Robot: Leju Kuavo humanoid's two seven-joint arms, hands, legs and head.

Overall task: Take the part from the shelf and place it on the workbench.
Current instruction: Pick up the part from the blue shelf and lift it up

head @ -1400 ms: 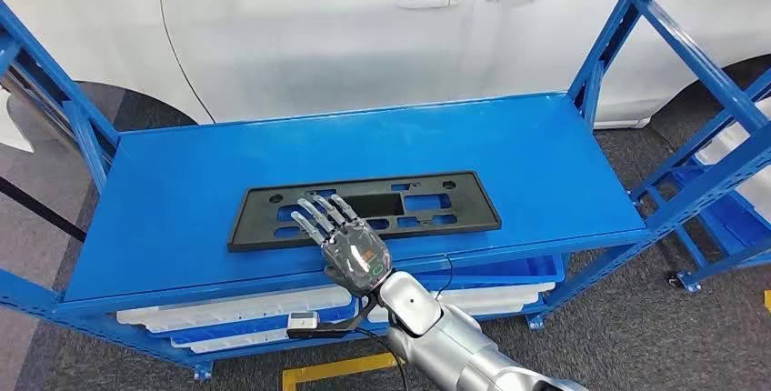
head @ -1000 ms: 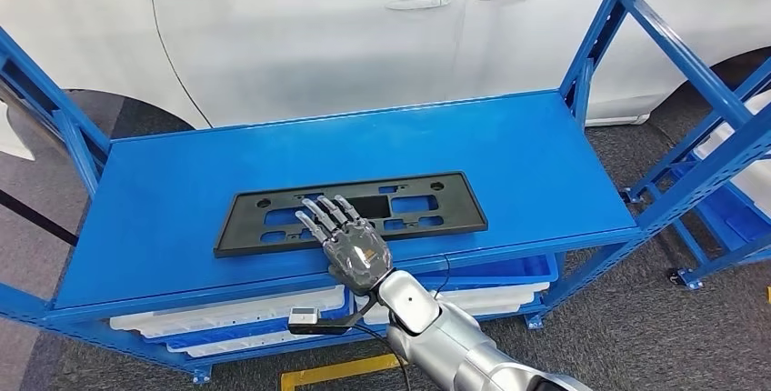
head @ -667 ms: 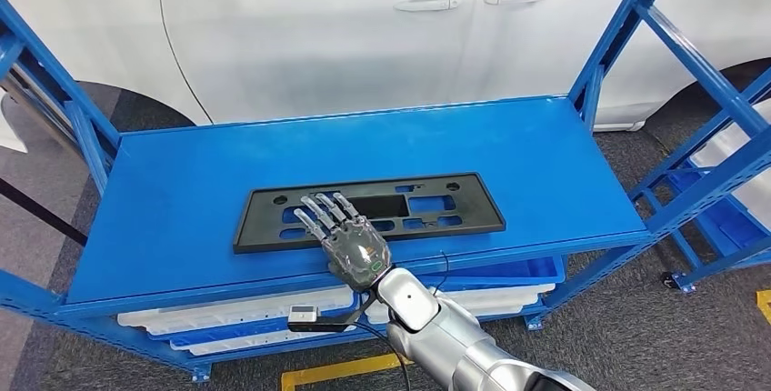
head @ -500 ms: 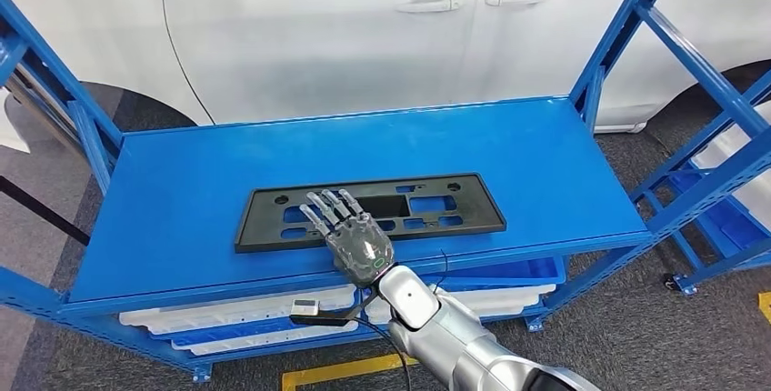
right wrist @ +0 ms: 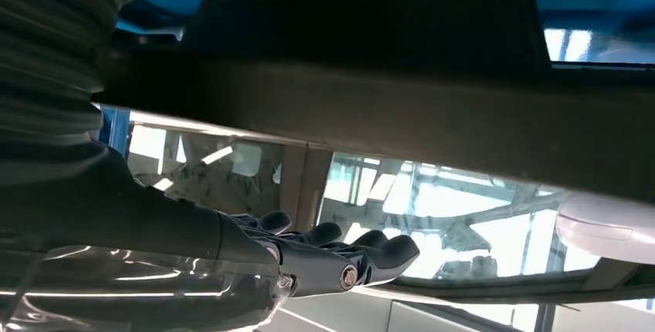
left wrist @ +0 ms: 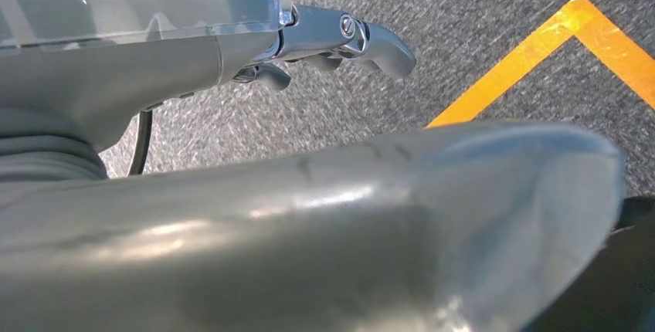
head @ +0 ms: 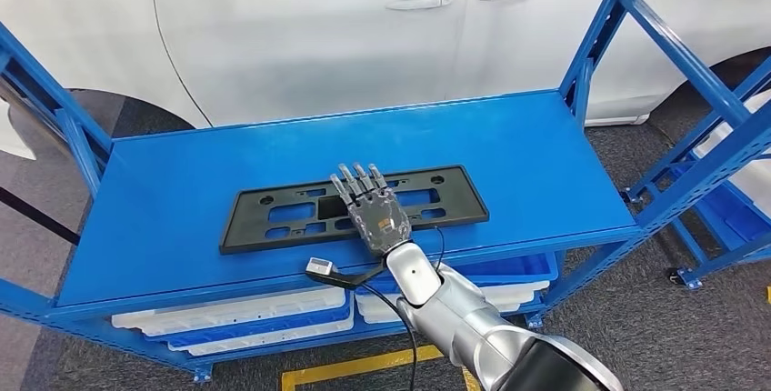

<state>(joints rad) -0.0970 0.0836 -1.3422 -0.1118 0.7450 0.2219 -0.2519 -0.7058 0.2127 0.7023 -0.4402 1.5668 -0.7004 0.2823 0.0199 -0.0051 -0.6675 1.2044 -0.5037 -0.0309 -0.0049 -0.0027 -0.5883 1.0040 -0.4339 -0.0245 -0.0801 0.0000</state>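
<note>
Bright, even light from above in the head view — the blue shelf (head: 509,150) glows evenly, with barely a shadow under the black part (head: 273,218). Soft sheen on the white car (head: 318,36), no harsh glare. Edges bend a little, the shelf posts bowing outward. The left wrist view is sharp on the grey floor (left wrist: 432,54), while the thumb close to the lens is a blurred, glossy mass. The right wrist view is dim and backlit — dark foreground, washed-out brightness behind the right hand (right wrist: 324,259).
</note>
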